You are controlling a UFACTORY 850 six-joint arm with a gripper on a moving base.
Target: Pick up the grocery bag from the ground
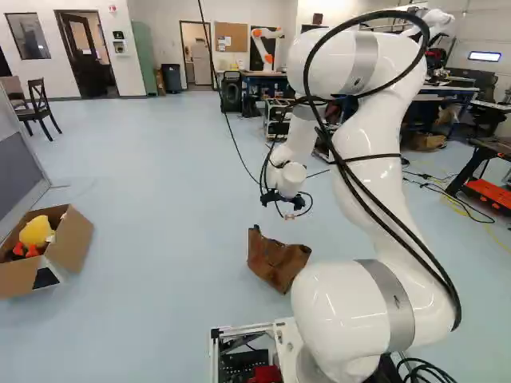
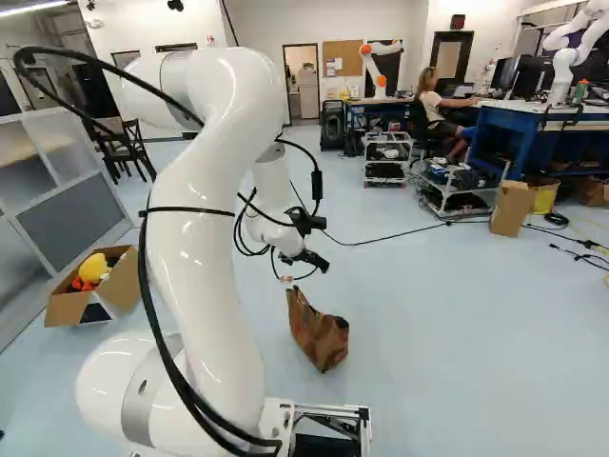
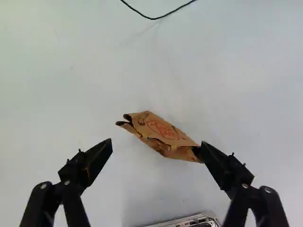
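Obs: your gripper [image 3: 156, 145] is over the bag, fingers wide apart, nothing clamped. Grocery bag [image 3: 163, 130] is on the floor [image 3: 71, 94], below and a bit ahead of the gripper, clear of it; in the wrist view it runs obliquely across the gap, one end showing behind a fingertip.

Risks (my est.):
1. Off-centre descent: that fingertip may land on the near end, crushing or shoving the bag instead of straddling it. Shift/rotate before you go down.
2. Oblique approach: close w/o aligning and you'd prob. twist the bag or catch only a corner.
3. Shallow pinch: thin paper could slip or tear on lift, esp. if loaded; contents n/a, can't tell.
4. Too deep: tips may hit hard floor. Watch clearance to the base frame [image 3: 189, 221] too, on the near side of the bag.
5. Cable loop [image 1: 312, 202] hangs beside the gripper; could snag the bag's rim.

Mat'ls: bag = brown paper, creased, dull, w/ red oval print; slanted, part-collapsed, dark folds at the ends. Floor = smooth, pale, faint sheen, so low friction likely. Frame = bare metal, straight-edged. Loop = thin, black, curved.
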